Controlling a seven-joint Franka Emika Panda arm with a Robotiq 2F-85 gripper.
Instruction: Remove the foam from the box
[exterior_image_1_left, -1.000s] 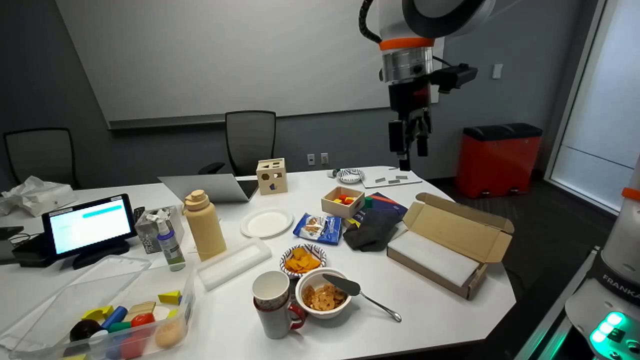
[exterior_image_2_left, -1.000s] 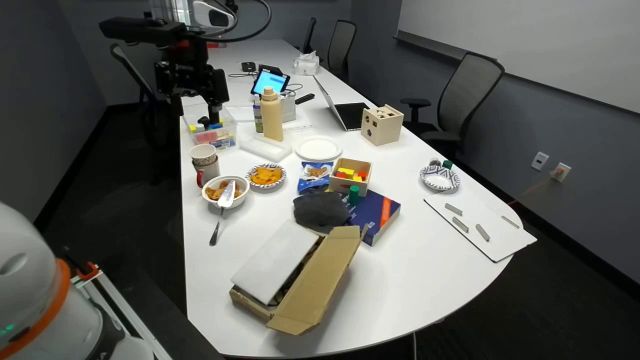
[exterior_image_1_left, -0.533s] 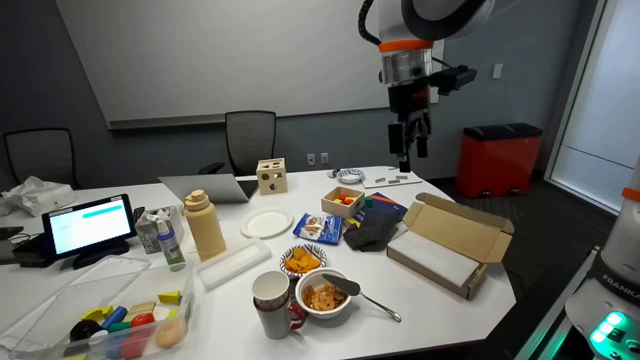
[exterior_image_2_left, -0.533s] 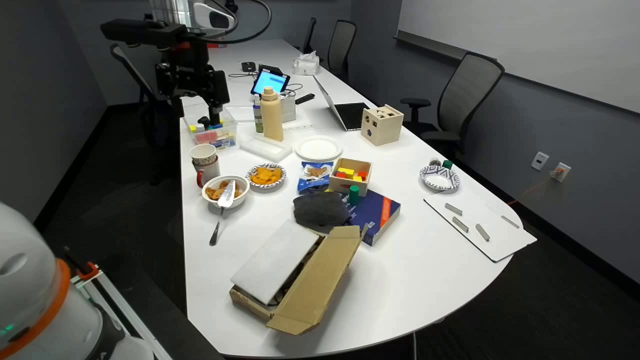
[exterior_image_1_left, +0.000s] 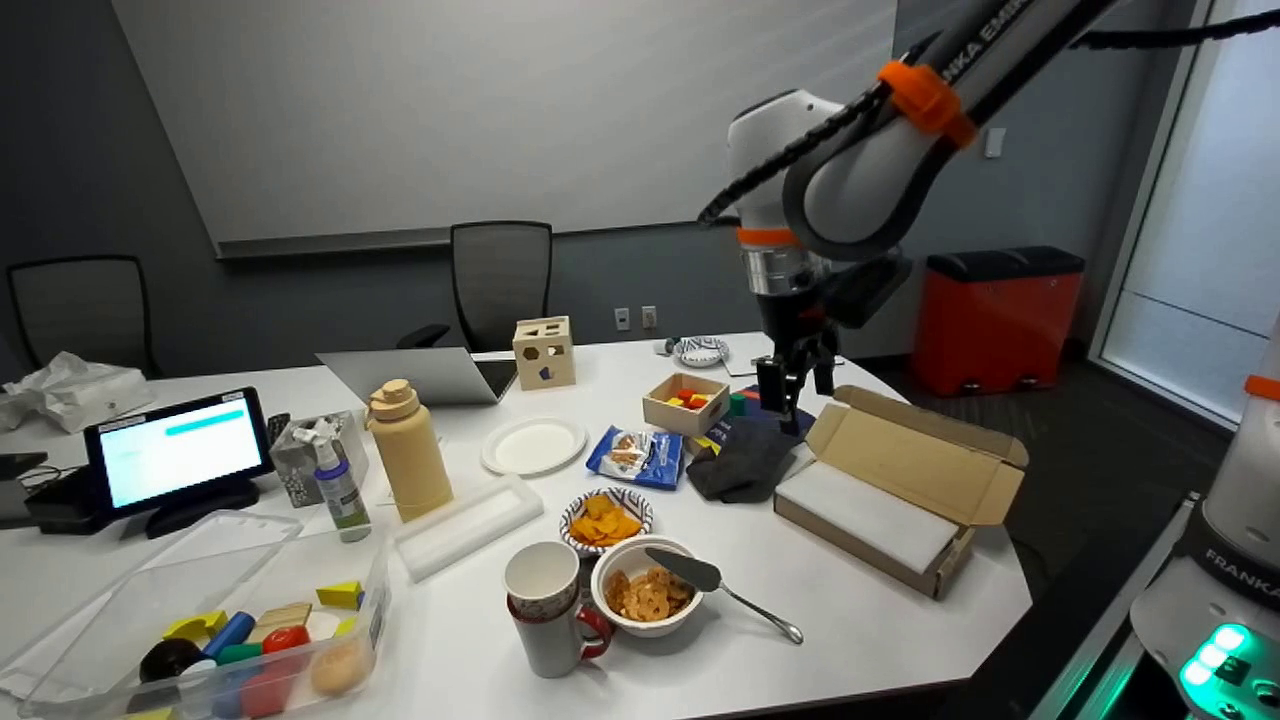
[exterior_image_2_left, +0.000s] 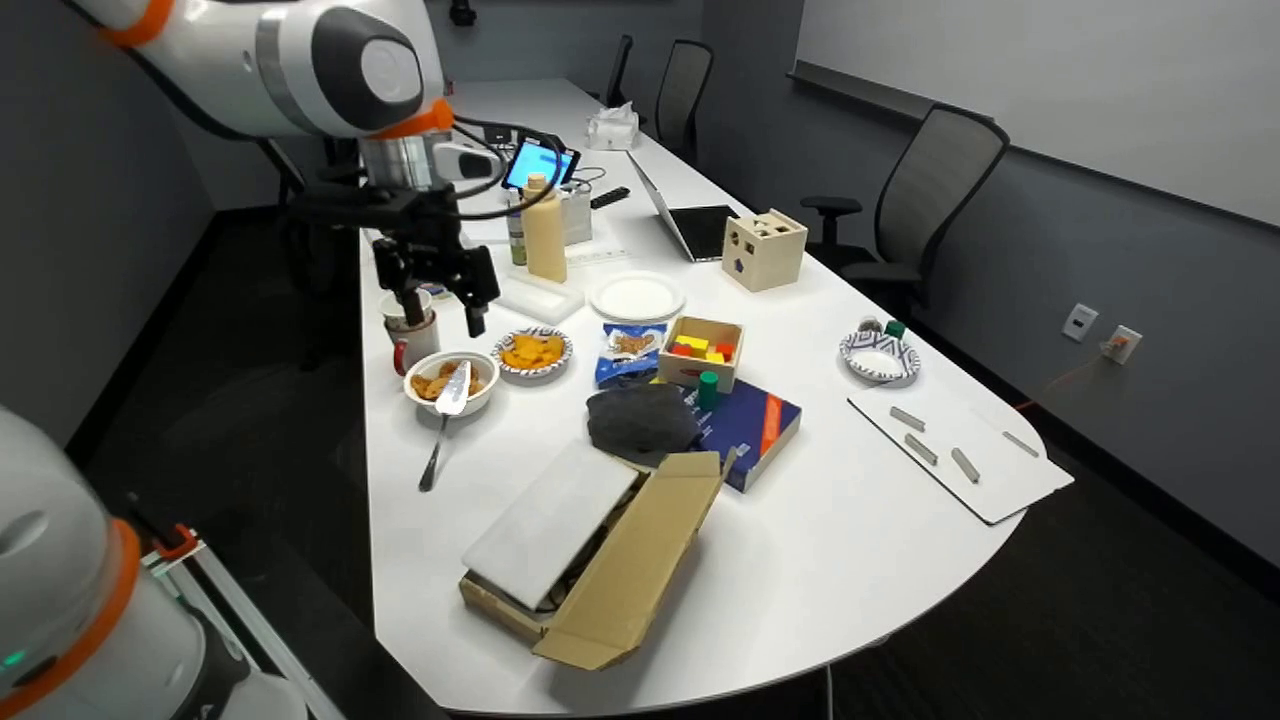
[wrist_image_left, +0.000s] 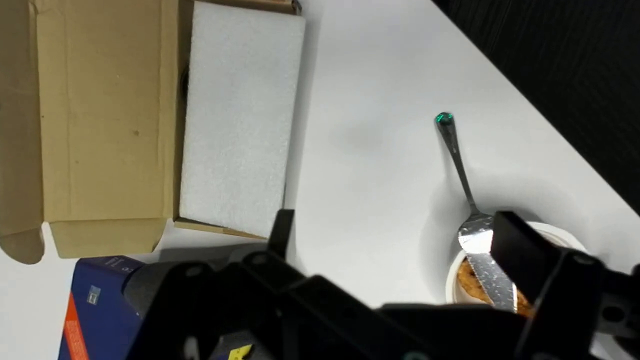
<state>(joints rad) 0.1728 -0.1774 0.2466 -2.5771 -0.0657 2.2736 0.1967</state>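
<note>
The box (exterior_image_1_left: 910, 455) is tan cardboard and stands on the table with its flap lid open. It also shows in an exterior view (exterior_image_2_left: 640, 565) and at the upper left of the wrist view (wrist_image_left: 102, 110). The foam (exterior_image_1_left: 868, 512) is a flat white rectangular block lying in the box, filling most of its opening. It also shows in an exterior view (exterior_image_2_left: 555, 525) and in the wrist view (wrist_image_left: 242, 120). My gripper (exterior_image_1_left: 808, 402) is open and empty, in the air above the table and apart from the box. It also shows in an exterior view (exterior_image_2_left: 445, 322) and the wrist view (wrist_image_left: 392, 217).
A bowl of cookies (exterior_image_2_left: 425, 385) with a cake server (wrist_image_left: 455, 155) across it stands beside the box. A dark grey cloth (exterior_image_1_left: 740, 460) and a blue box (exterior_image_2_left: 745, 425) lie against it. Mugs (exterior_image_1_left: 550, 620), a chip bowl (exterior_image_1_left: 603, 520) and a snack bag (exterior_image_1_left: 635, 457) stand nearby.
My gripper has come down and, in an exterior view, shifted right, nearer the bowls and the box. Most of this happened in the last half second. The box and foam have not moved.
</note>
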